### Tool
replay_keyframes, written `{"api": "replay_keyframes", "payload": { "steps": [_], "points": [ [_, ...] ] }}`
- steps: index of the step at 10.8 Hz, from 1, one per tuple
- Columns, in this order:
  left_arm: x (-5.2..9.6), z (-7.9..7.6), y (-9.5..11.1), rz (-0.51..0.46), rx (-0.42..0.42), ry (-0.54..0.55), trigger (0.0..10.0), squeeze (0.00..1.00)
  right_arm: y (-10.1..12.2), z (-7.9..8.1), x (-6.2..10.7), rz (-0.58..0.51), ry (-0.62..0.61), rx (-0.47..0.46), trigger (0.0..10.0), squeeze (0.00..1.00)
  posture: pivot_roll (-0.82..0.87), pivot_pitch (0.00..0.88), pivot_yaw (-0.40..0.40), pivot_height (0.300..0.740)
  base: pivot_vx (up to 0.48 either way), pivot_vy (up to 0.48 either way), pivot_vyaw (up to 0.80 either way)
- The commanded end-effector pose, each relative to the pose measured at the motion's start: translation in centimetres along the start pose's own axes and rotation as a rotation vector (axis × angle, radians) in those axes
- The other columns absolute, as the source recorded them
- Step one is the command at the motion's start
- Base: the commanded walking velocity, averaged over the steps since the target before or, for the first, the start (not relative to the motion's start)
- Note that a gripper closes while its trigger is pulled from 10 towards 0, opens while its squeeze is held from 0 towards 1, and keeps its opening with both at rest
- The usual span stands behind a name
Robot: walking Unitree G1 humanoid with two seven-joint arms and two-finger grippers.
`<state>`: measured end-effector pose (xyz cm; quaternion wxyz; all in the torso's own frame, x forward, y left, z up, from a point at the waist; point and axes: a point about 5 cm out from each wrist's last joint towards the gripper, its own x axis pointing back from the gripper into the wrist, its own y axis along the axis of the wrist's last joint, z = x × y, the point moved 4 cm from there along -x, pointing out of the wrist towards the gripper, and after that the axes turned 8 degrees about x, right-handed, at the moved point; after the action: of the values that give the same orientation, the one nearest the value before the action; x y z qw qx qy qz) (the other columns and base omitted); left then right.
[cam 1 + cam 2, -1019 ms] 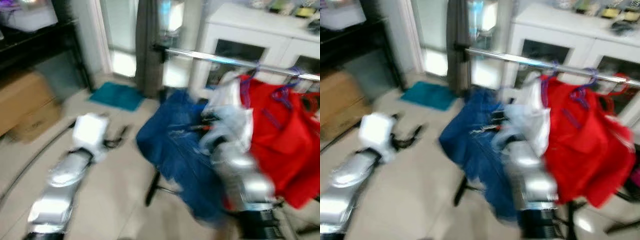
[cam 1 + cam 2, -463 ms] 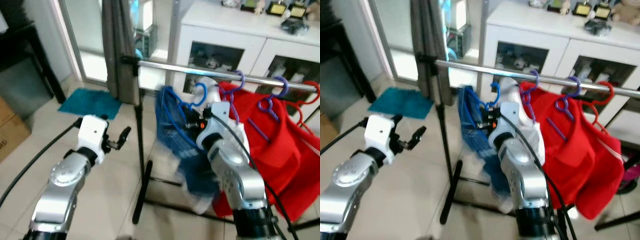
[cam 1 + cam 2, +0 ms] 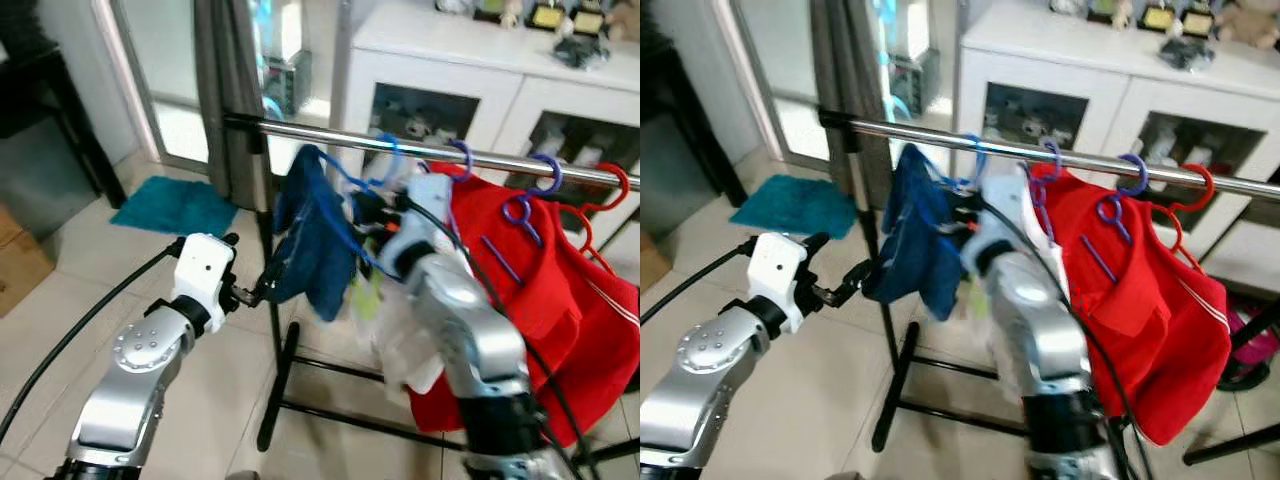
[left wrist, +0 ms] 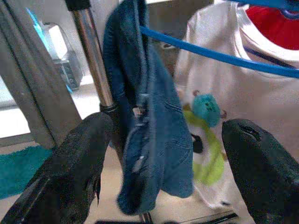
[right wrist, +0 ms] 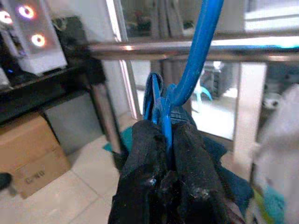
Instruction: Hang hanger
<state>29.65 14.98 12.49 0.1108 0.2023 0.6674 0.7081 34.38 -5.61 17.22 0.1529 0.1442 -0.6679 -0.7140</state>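
A blue hanger carries a blue denim garment. My right gripper is shut on the hanger just below its hook. The hook is up at the chrome rail; whether it rests on the rail I cannot tell. My left gripper is open, close to the denim's lower left edge, with the cloth just ahead of its fingers. On the rail to the right hang a white printed T-shirt and red garments on purple hangers.
The rack's black post and foot stand between my arms. Behind the rail is a white cabinet. A grey curtain, a teal mat and a cardboard box lie to the left.
My right gripper has lifted the blue hanger up and left, so its hook is now at the rail. My left gripper has moved in towards the denim. The camera has shifted a little.
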Motion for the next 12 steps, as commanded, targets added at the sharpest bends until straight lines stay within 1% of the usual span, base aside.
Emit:
{"api": "replay_keyframes", "payload": {
  "steps": [1,3,5,6,7,8,9,10,11,12],
  "points": [
    [0.1,-0.1,0.5,-0.016,-0.004,-0.009,10.0,0.0,1.4,0.0,-0.3,-0.04,-0.001,0.011,10.0,0.0,0.04,0.0,-0.017,0.74,0.0,0.0,0.0],
    [0.1,-0.1,0.6,-0.021,-0.011,-0.01,10.0,0.0,1.3,0.2,-0.4,-0.054,0.001,-0.007,10.0,0.0,0.04,0.0,-0.017,0.74,0.0,0.0,0.0],
    [0.2,-0.4,0.4,-0.022,0.009,-0.02,10.0,0.0,0.4,-0.1,0.5,-0.054,0.003,-0.006,10.0,0.0,0.02,0.0,-0.016,0.74,0.0,0.0,0.0],
    [0.1,-0.3,0.0,-0.009,0.031,0.007,10.0,0.0,-0.4,-1.3,1.5,-0.047,-0.023,-0.013,10.0,0.0,0.01,0.0,-0.017,0.74,0.0,0.0,0.0],
    [0.0,-0.4,-0.2,-0.012,0.031,0.009,10.0,0.0,-0.9,-2.2,2.3,-0.046,-0.047,-0.021,10.0,0.0,0.0,0.0,-0.016,0.74,0.0,0.0,0.0],
    [-0.1,-0.6,-0.3,-0.017,0.047,0.016,10.0,0.0,-2.0,-2.8,3.6,-0.023,-0.053,-0.013,10.0,0.0,-0.02,0.0,-0.01,0.74,0.0,0.0,0.0],
    [-0.3,-0.5,-0.2,-0.025,0.067,0.017,10.0,0.0,-2.4,-3.0,4.3,-0.02,-0.057,-0.025,10.0,0.0,-0.02,0.0,-0.002,0.74,0.0,0.0,0.0],
    [-0.5,-0.5,0.0,-0.027,0.066,0.009,10.0,0.0,-2.5,-3.1,4.6,-0.022,-0.062,-0.038,10.0,0.0,-0.02,0.0,0.006,0.74,0.0,0.0,0.0],
    [-0.8,-0.4,0.3,-0.031,0.063,0.002,10.0,0.0,-2.4,-3.2,4.7,-0.04,-0.061,-0.06,10.0,0.0,-0.02,0.0,0.01,0.74,-0.292,0.0,0.0],
    [-0.8,-0.3,0.3,-0.031,0.062,0.003,10.0,0.0,-2.4,-3.1,4.8,-0.046,-0.053,-0.06,10.0,0.0,-0.01,0.0,0.009,0.74,-0.334,0.0,0.0]
  ]
}}
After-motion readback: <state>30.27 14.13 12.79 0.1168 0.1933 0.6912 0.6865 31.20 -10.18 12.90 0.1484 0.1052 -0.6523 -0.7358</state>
